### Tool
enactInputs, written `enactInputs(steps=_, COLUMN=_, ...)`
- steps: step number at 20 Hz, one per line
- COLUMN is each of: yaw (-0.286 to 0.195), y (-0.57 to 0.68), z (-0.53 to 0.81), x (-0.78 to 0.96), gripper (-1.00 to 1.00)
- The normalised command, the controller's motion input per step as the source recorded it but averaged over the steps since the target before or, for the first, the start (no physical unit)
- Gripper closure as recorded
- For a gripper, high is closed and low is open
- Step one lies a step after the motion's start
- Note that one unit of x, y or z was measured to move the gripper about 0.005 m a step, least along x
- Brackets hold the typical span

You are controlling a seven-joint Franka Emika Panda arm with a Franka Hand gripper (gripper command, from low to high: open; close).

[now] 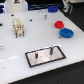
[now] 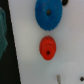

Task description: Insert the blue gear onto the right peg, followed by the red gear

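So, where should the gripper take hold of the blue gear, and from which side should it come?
Grip the blue gear by its outer rim, fingers on two opposite edges, coming straight down from above. It lies flat on the white table, so only the rim gives the fingers a hold, and its centre hole stays free for the peg. Probably avoid closing toward the red gear, which lies close beside it.

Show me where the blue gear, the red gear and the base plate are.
blue gear [image 2: 48, 12], wrist view, on its flat face.
red gear [image 2: 48, 47], wrist view, on its face beside the centre hole.
base plate [image 1: 44, 61], exterior view, on its light surface.
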Motion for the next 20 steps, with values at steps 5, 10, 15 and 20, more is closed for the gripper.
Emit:
enactInputs(steps=5, yaw=0.0, y=0.1, z=-0.45, x=-0.02, gripper=-1.0)
enactInputs(steps=10, yaw=0.0, y=0.01, z=-0.44, x=-0.04, gripper=-1.0)
enactInputs(steps=15, yaw=0.0, y=-0.11, z=-0.44, x=-0.22, gripper=-1.0)
enactInputs(steps=20, yaw=0.0, y=-0.18, z=-0.37, x=-0.33, gripper=-1.0)
